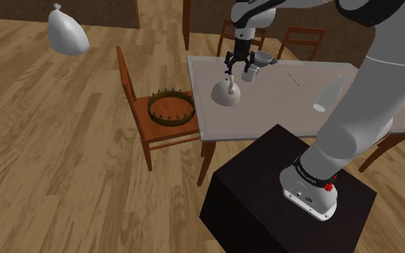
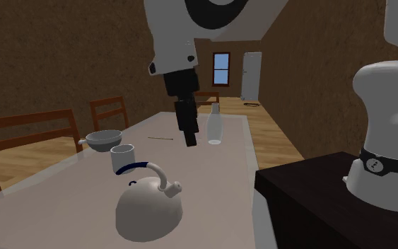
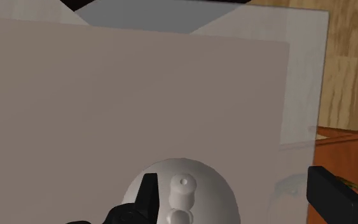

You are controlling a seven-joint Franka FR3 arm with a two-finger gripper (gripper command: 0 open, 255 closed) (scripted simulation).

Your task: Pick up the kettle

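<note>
Tool (image 2: 190,139) open above upright kettle (image 2: 150,209), spout toward second exterior view's right.

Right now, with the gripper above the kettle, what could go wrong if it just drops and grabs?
1. In the wrist view the kettle sits off-centre in the open gripper, close to one finger; a straight descent might strike the rounded body and shove it.
2. The cup stands close by the kettle, so a shoved kettle could tip it.
</note>
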